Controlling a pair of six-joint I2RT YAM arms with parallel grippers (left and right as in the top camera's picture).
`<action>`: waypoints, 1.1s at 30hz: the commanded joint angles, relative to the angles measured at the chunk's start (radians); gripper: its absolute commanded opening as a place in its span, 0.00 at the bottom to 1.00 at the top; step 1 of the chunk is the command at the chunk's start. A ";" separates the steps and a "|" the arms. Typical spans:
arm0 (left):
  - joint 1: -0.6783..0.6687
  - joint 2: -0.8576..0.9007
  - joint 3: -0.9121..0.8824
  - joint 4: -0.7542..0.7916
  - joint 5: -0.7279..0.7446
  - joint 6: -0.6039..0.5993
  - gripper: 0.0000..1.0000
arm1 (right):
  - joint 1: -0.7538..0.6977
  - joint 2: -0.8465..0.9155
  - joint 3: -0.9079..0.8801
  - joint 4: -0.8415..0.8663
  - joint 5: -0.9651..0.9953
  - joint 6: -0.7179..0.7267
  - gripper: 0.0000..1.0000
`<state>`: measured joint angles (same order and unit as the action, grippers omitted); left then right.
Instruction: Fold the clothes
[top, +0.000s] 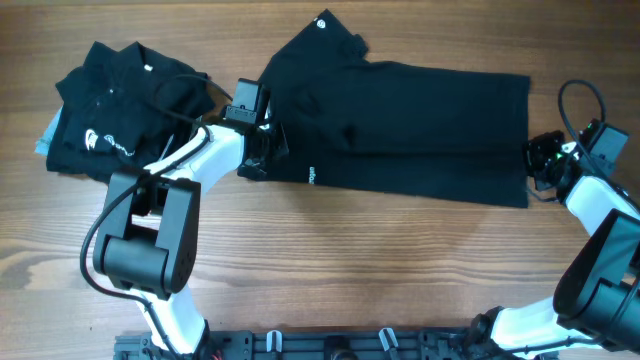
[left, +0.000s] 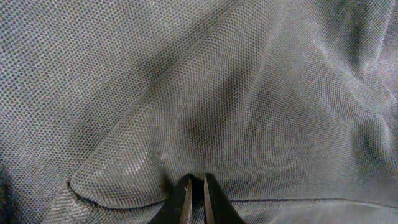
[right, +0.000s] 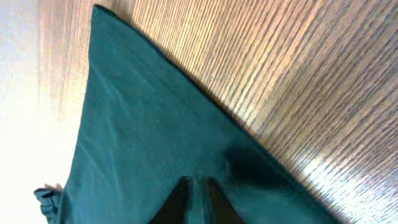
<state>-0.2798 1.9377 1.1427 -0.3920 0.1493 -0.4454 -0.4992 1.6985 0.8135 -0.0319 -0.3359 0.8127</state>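
Two black shirts lie on the wooden table (top: 380, 270): a folded shirt (top: 105, 125) sits at the left, and a long shirt (top: 420, 135) is laid flat across the middle as a wide band. The left gripper (top: 262, 148) is clenched on a raised ridge of fabric at the long shirt's left end. The right gripper (top: 537, 165) is opening just above its right edge, fingertips nearly together over the cloth.

Spread shirt (top: 420, 120), folded shirt (top: 115, 125), wooden table (top: 400, 270)
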 joint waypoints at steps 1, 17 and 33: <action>0.008 0.041 -0.017 -0.005 -0.080 0.024 0.11 | 0.003 0.013 0.012 0.008 0.029 -0.003 0.40; -0.119 -0.097 0.035 0.065 0.109 0.226 0.14 | 0.002 -0.187 0.013 -0.512 -0.049 -0.279 0.52; -0.097 0.121 0.043 0.426 -0.016 0.136 0.06 | 0.002 -0.184 0.009 -0.569 0.055 -0.327 0.53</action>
<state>-0.4419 2.0407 1.1698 0.0322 0.2127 -0.2752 -0.4992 1.5173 0.8196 -0.5987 -0.3122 0.5098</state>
